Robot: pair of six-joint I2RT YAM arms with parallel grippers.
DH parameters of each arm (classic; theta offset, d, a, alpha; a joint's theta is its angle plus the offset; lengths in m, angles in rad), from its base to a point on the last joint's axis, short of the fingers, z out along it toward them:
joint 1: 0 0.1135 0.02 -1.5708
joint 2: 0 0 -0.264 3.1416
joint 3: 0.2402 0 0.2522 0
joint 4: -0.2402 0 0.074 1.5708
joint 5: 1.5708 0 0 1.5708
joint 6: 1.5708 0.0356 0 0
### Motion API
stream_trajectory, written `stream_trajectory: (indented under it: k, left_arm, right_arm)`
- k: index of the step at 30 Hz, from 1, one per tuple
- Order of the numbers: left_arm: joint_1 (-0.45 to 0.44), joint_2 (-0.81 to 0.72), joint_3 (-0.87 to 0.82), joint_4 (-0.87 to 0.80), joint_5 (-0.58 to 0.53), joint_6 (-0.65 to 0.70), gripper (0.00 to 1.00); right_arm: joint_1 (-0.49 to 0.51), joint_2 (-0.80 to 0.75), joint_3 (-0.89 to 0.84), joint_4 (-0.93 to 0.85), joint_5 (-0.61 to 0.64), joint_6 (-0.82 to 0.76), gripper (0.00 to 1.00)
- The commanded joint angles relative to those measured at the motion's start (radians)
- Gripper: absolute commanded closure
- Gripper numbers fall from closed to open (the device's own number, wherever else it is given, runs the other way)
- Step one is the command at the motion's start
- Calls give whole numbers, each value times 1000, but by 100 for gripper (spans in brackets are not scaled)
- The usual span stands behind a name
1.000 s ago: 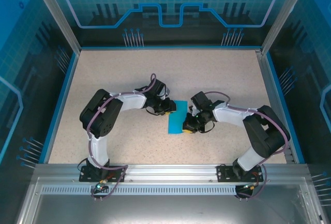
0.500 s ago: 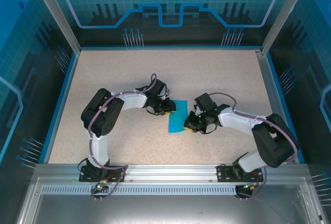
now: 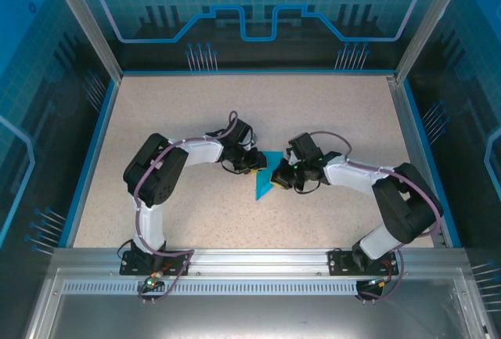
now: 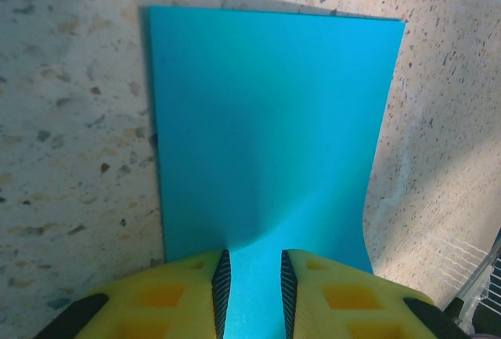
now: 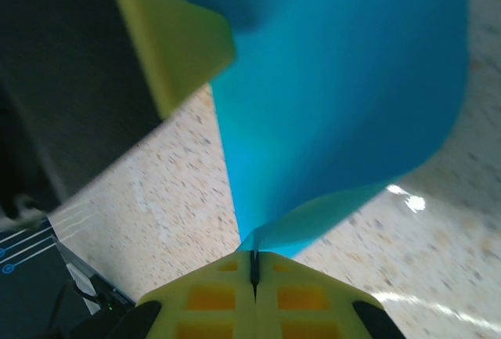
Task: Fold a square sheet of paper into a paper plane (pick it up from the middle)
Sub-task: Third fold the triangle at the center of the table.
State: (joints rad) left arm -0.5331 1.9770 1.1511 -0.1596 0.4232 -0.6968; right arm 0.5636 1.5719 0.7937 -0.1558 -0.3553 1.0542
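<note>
Top external view gives us both arms bent inward over a speckled beige table [image 3: 329, 112], their heads meeting at its middle on a cyan sheet of paper [image 3: 261, 188]. A blue strip [image 3: 258, 72] borders the tabletop, and a ribbed aluminium rail [image 3: 250, 257] carries the arm bases. Translucent blue panels [image 3: 258, 10] printed with grid and circuit lines wall in the cell behind metal posts.

Through the left wrist camera we see the left gripper [image 4: 252, 284] with its jaws a narrow gap apart. The sheet shows flat in that gap and spreads out ahead of the tips over the flecked surface, its right edge curving up off the table. Whether the tips press down on it we cannot tell.

Through the right wrist camera the right gripper [image 5: 254, 265] has its jaws fully together, nipping the sheet right at the tips. Beyond them the paper rises off the table in a curl, beside a yellow finger [image 5: 176, 41] of the left gripper.
</note>
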Motion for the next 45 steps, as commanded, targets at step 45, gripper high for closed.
stream_trajectory:
  k: [45]
  left_arm:
    - [-39, -359, -414, 172, 32, -157, 80]
  right_arm:
    - [62, 225, 244, -217, 33, -141, 91]
